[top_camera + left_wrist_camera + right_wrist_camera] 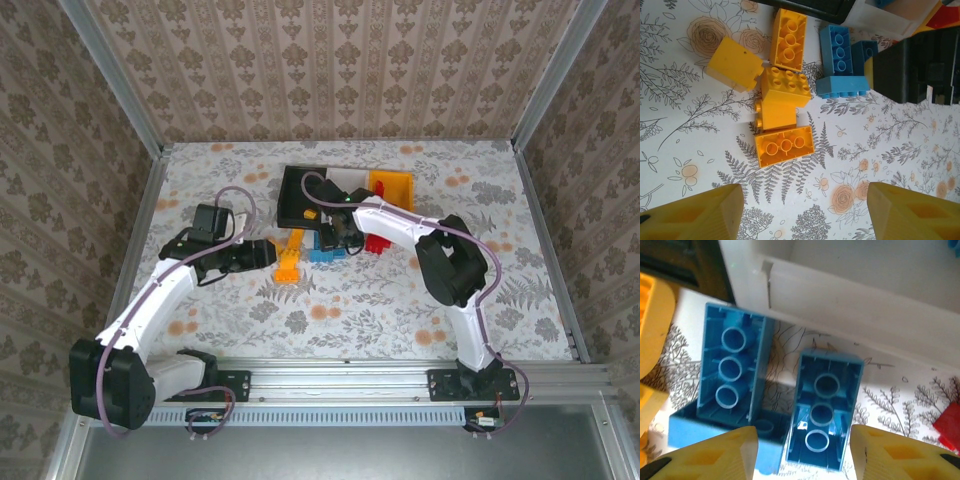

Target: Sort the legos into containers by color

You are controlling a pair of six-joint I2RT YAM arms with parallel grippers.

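- Right wrist view: the right gripper (805, 455) hangs over an upturned blue plastic brick (822, 415); its yellow wedge-shaped fingers (715, 455) are spread to either side with a gap visible on one side, so nothing is pinched yet
- Straddling the brick's narrow width looks like the set-up for a grasp
- The brick lies hollow side up with three round tubes showing, its plastic hard and glossy; it sits just beside the smooth wall of the white rectangular plastic bin (865, 295)
- Left wrist view: the left gripper (802, 215) has its fingers spread wide above the floral table cover (890, 150) and holds nothing
- It faces a tight cluster of orange-yellow studded bricks (785, 145), probably its next pick
- Top external view: the black bin (290, 195), the white bin and the orange-yellow bin (392, 185) stand side by side at the far end of the table
- The loose bricks, red ones (378, 243) among them, lie just in front of the bins and are still to be sorted
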